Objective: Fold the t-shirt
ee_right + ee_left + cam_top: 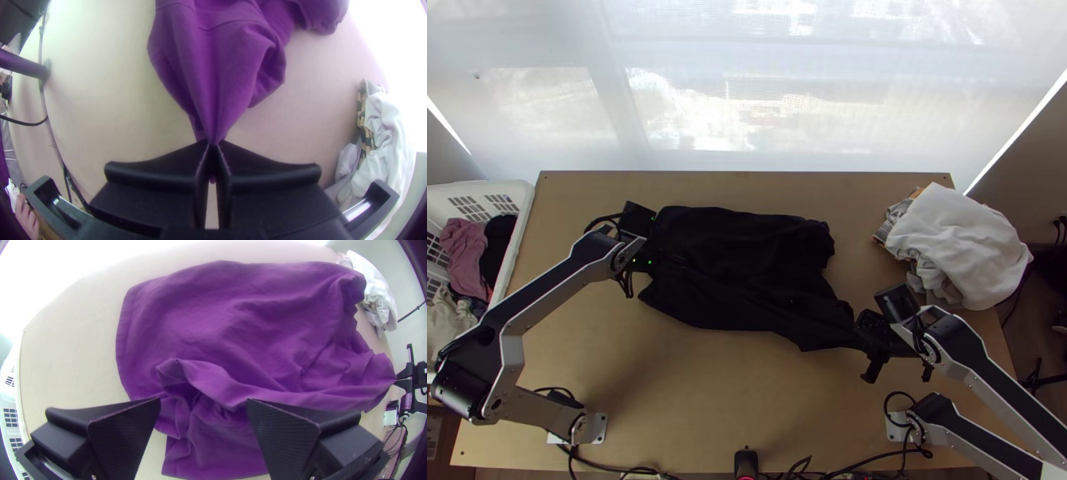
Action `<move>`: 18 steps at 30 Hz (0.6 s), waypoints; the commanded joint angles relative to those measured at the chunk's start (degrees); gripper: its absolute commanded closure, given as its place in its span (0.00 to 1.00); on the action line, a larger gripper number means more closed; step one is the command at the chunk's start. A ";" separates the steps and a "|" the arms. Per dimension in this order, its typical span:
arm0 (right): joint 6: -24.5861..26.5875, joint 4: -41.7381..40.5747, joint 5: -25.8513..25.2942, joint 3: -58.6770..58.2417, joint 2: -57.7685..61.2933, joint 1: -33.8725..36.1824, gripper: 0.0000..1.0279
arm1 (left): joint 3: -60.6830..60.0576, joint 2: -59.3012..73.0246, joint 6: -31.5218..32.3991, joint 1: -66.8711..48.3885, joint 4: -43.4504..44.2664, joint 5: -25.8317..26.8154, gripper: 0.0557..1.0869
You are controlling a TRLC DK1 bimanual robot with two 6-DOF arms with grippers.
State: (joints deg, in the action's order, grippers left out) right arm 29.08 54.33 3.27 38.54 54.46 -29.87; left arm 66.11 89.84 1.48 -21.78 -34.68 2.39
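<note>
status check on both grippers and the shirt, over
Left gripper open above the shirt. Right gripper shut on a pinched edge of it. Shirt rumpled, unfolded on the table. Nothing seen blocking.

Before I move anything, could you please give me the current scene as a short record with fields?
garment: t-shirt, on the table
garment_state: loosely spread, wrinkled, one part drawn to a point; not neatly folded
left_gripper: open, at the shirt's left end in the top view
right_gripper: closed on the gathered point of the shirt
table_far_right: pile of cloths, white on top
left_side: white basket with clothes inside
</note>
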 commanded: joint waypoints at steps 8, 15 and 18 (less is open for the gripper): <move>-0.16 -0.01 -0.02 -0.05 -0.05 0.07 0.97 | 0.69 5.34 0.19 1.92 3.47 -3.89 0.09; -0.16 -0.01 -0.02 -0.05 0.21 0.07 0.97 | 1.83 6.40 1.34 2.88 3.74 -4.94 0.14; 0.01 -0.01 -0.10 -0.14 0.21 0.07 0.97 | 3.42 5.61 2.39 3.85 2.86 -5.56 0.14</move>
State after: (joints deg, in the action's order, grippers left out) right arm 28.97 54.33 3.27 38.46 54.52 -29.76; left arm 67.61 95.46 2.55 -19.35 -31.35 -2.07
